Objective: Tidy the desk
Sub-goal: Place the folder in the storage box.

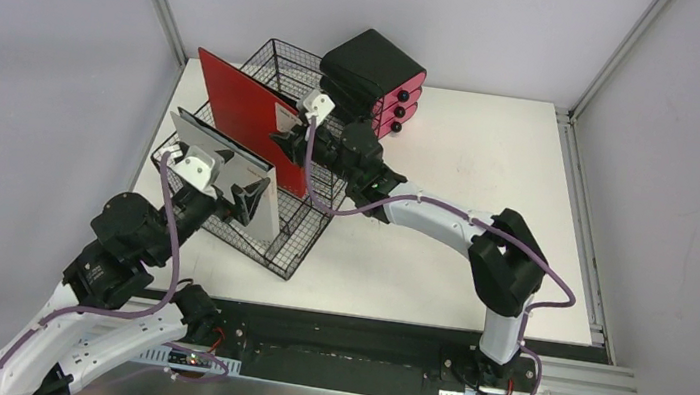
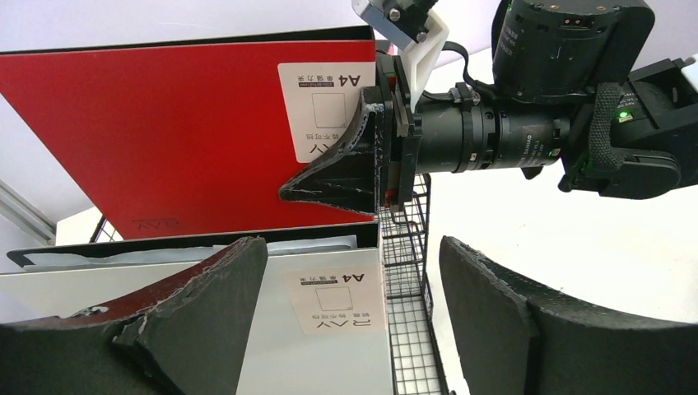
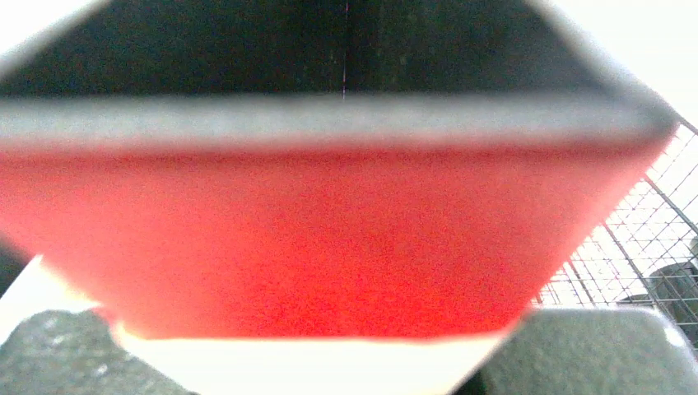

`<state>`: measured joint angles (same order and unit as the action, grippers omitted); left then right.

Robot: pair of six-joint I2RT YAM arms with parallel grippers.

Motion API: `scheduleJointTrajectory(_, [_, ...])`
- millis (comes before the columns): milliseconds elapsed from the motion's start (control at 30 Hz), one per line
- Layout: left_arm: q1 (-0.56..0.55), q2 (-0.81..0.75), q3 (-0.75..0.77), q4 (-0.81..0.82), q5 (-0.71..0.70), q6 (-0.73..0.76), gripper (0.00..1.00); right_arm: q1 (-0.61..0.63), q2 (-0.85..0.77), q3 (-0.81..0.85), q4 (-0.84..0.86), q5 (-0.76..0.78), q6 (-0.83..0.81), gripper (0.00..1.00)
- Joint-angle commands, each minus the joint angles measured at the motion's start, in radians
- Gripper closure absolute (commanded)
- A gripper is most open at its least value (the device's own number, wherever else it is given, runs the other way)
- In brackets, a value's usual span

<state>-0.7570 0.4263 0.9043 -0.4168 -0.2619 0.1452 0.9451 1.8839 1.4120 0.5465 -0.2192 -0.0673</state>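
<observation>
While the right claw (image 1: pixel 286 138) clamps a red folder (image 1: pixel 236 108) upright over the wire rack (image 1: pixel 295 239) on the white desk's (image 1: pixel 454 140) left side, the left claw (image 1: pixel 247 197) gapes wide around a grey folder's (image 2: pixel 329 362) edge, apparently without gripping.

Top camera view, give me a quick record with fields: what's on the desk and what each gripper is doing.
surface: white desk
rack: black wire rack, left part of the desk
red folder: upright at the rack
white folder: upright, nearer than the red one
drawer unit: black and pink, behind the rack
right gripper: clamped on the red folder's edge
left gripper: open, fingers either side of the white folder's edge
</observation>
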Motion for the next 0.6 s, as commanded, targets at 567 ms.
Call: scheduleJointTrajectory(567, [0.019, 0.008, -0.013, 0.053, 0.005, 0.015, 0.21, 0.064, 0.005, -0.04, 0.019, 0.111, 0.099, 0.86])
